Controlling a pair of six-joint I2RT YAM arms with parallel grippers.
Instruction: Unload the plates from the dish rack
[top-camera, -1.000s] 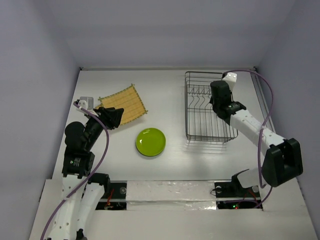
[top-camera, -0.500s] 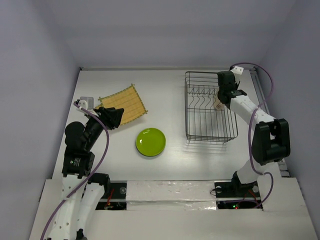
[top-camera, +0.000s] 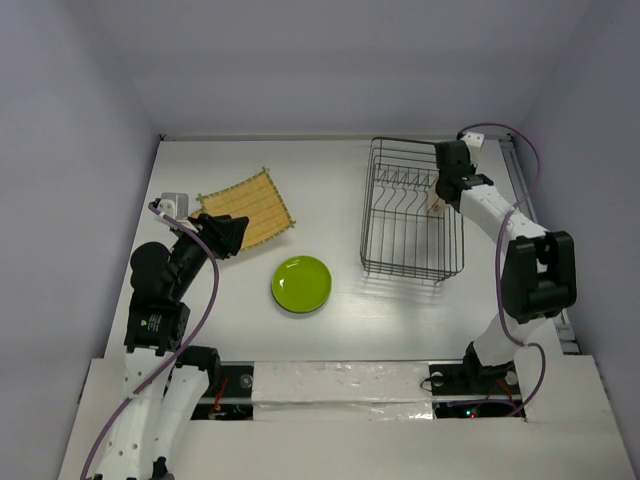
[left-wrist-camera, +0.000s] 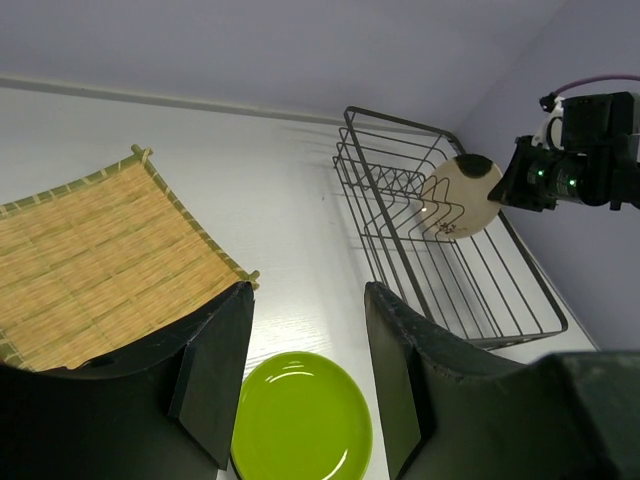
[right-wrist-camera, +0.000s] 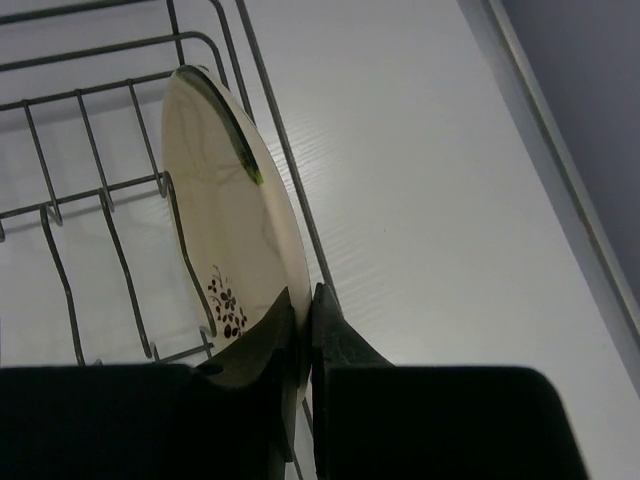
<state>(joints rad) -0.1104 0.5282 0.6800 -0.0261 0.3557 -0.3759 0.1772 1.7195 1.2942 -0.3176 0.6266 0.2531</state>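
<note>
In the right wrist view the right gripper (right-wrist-camera: 303, 300) is pinched down to a sliver on the rim of the cream plate (right-wrist-camera: 225, 210). The plate stands on edge and runs straight up the frame from the fingers, its flower mark just above them. The dish rack (right-wrist-camera: 265, 90) sends its outer rim wire down along the plate's back face and behind the right-hand finger. I cannot tell whether another wire is pinched too.

From above, the plate sits at the upper right end of the rack, under the right gripper (top-camera: 445, 190), which is by far the nearer arm. The left gripper (left-wrist-camera: 308, 300) is spread wide with nothing in it, low at the left by the bamboo mat (top-camera: 248, 215). The lime green plate (top-camera: 302, 284) lies flat on the table (top-camera: 330, 180) at centre, already out.

Half a second ago the rack sat square. Now its near end has swung left and it looks skewed, so it seems to be dragged along with the plate. The green plate, mat and left arm are unchanged.
</note>
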